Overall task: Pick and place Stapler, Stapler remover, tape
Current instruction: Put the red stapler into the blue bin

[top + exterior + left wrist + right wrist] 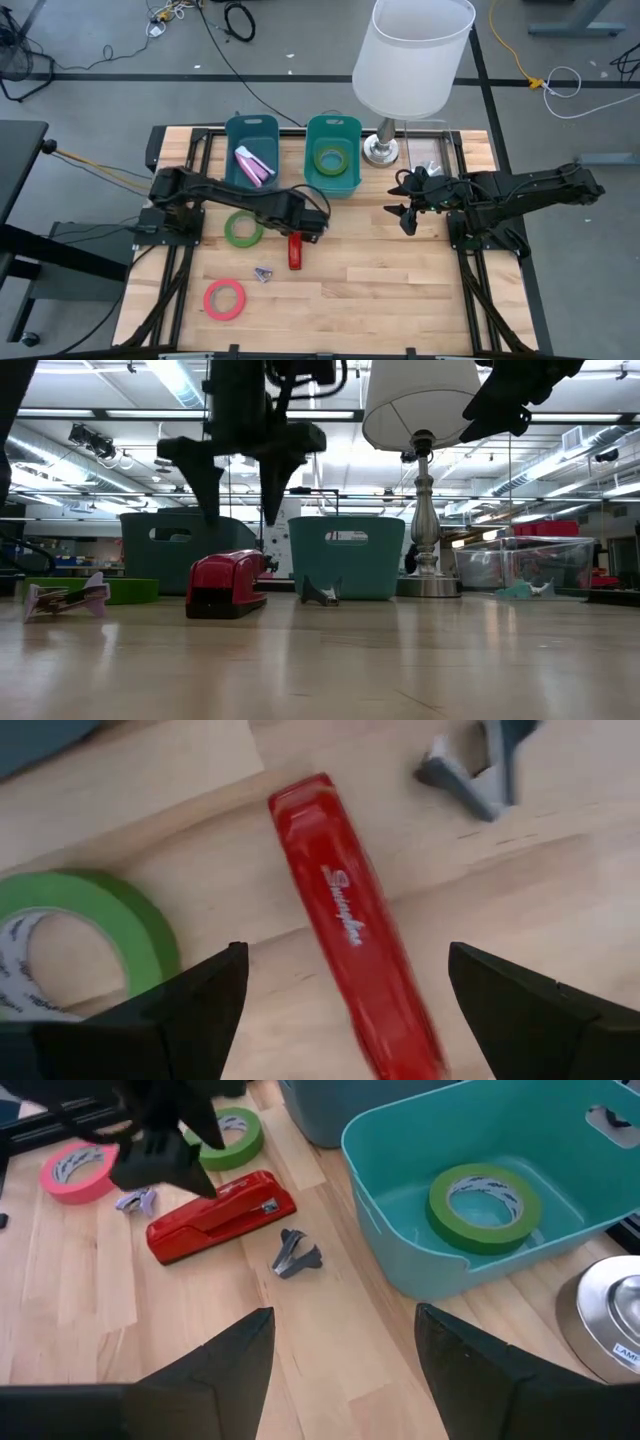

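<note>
Glossy red plastic stapler (295,251) lying flat on pale wooden plank table (400,290), long axis running away from bins. Left gripper (313,226) hovering above, fingers spread wide, empty; right gripper (404,204) waiting near lamp base (381,150), jaws apart, empty. Workshop beyond, fluorescent ceiling lights.

The red stapler (350,920) is glossy plastic, the table (400,280) is smooth pale wood, and the lamp base (610,1315) is shiny metal.
</note>
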You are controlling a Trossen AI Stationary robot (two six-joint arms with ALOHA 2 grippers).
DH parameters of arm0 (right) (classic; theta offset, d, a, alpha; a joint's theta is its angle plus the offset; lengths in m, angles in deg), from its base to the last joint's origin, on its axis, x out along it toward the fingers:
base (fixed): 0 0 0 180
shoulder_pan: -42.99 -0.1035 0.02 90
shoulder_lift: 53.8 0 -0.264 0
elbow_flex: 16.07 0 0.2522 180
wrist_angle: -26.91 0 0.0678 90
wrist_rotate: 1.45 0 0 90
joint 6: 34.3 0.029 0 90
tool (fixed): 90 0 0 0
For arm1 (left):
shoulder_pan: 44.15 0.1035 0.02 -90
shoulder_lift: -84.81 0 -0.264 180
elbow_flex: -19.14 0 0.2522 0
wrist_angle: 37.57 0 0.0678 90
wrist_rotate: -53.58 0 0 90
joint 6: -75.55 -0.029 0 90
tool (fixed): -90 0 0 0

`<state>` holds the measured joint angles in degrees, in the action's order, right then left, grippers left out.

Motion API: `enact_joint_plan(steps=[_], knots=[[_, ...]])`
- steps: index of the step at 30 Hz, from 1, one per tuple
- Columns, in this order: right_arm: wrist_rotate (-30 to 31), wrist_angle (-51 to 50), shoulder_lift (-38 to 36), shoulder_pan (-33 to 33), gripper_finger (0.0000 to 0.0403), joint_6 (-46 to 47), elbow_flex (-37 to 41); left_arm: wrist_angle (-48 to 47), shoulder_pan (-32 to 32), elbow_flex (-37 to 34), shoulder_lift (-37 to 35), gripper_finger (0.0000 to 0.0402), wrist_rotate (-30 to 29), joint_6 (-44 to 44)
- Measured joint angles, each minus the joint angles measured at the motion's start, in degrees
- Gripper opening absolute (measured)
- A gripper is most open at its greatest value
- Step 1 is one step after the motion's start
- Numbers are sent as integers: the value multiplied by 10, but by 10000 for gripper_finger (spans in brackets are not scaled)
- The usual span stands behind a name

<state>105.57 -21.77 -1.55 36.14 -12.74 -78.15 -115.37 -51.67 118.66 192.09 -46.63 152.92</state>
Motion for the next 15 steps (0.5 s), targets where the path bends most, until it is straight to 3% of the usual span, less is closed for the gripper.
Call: enact_joint_plan(steps=[15], knots=[[1,-4,2,0,239,2,0,14,12,0,62,344,35,-1]])
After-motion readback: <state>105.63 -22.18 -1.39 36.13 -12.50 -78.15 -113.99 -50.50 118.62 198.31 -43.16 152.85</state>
